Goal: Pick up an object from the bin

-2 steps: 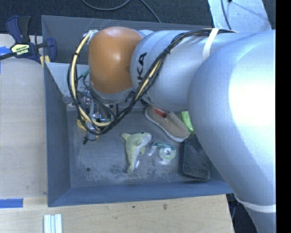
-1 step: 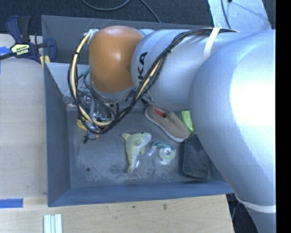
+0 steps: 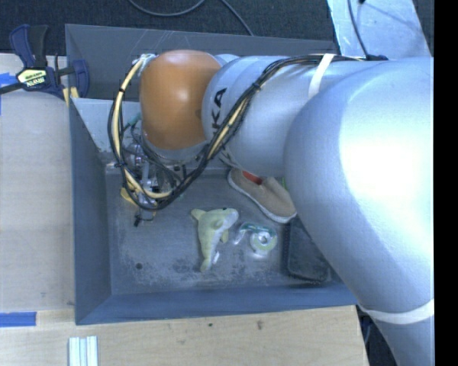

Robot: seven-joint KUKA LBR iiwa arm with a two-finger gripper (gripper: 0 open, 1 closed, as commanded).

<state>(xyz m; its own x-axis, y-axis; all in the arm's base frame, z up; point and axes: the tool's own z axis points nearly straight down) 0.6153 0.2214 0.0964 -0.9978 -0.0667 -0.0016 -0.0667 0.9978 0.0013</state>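
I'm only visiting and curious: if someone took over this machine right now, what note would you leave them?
Gripper: low in the left of the bin; I can't tell whether it holds anything.
Things: pale yellow toy lies mid-front, a small clear piece just right of it, a white shoe behind them and partly under the arm, a dark pad front right.
Done: nothing seen lifted.
Left: grasp one thing and lift it out.

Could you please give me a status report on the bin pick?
Tool low at bin's left side. Pale yellow floppy thing nearest, apart. White shoe beside arm.
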